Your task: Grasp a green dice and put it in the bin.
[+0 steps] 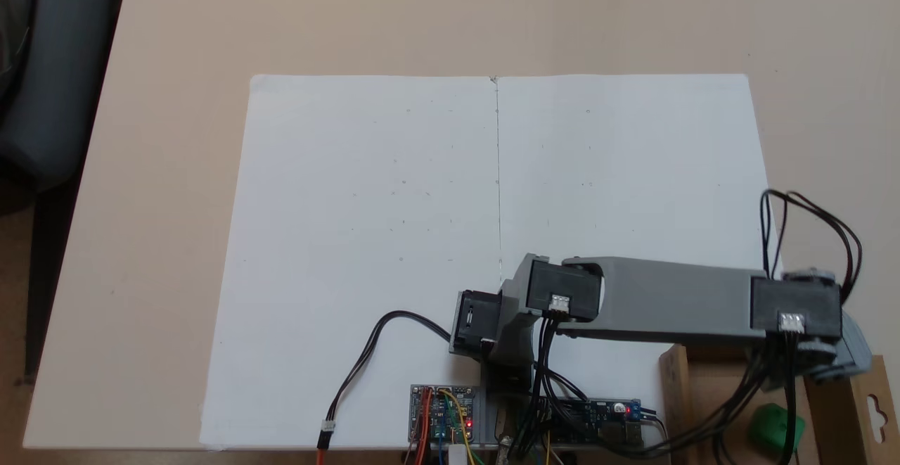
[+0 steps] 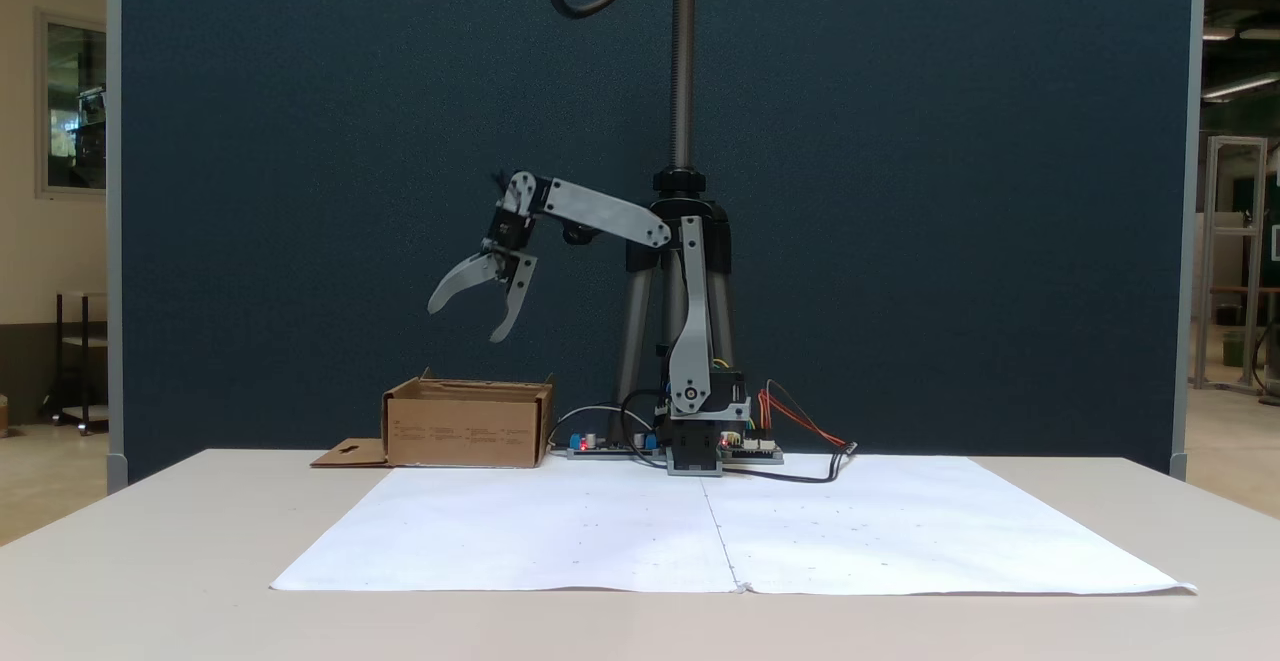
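White paper sheets (image 1: 394,240) on beige table (image 1: 176,134); blue partition (image 2: 300,141) behind.

The arm (image 2: 600,216) reaches out sideways, its tool (image 2: 465,324) hanging with jaws spread.

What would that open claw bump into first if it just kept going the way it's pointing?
Probably the bin. The gripper hangs open above it, fingertips pointing down and a little sideways, with only air between. The green dice already lies inside the box, so it might be touched first; depth is hard to judge.
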You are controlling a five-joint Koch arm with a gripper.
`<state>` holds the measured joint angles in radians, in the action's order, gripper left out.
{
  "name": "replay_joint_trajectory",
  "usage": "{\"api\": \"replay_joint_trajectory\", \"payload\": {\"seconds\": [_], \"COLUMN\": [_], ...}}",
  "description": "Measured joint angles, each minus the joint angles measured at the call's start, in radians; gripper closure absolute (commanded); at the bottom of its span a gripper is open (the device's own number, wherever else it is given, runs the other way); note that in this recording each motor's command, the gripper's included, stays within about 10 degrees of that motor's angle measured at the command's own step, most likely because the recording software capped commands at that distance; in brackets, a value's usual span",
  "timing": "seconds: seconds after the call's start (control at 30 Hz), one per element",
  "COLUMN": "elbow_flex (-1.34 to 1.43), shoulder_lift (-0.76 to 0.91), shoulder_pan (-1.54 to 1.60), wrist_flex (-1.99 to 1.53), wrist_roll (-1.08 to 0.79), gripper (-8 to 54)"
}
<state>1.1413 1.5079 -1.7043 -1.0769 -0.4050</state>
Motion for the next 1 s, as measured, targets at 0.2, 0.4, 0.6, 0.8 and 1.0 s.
{"api": "replay_joint_trajectory", "payload": {"seconds": [0.2, 0.4, 0.6, 0.8, 1.0], "elbow_flex": [-0.014, -0.055, -0.058, -0.089, -0.091], "shoulder_lift": [0.12, 0.181, 0.181, 0.179, 0.155], "shoulder_pan": [0.244, 0.502, 0.838, 1.19, 1.513], "wrist_flex": [-0.225, -0.337, -0.348, -0.348, -0.344], "wrist_roll": [0.112, 0.265, 0.403, 0.454, 0.454], "gripper": [1.3, 1.3, 1.6, 1.7, 1.7]}}
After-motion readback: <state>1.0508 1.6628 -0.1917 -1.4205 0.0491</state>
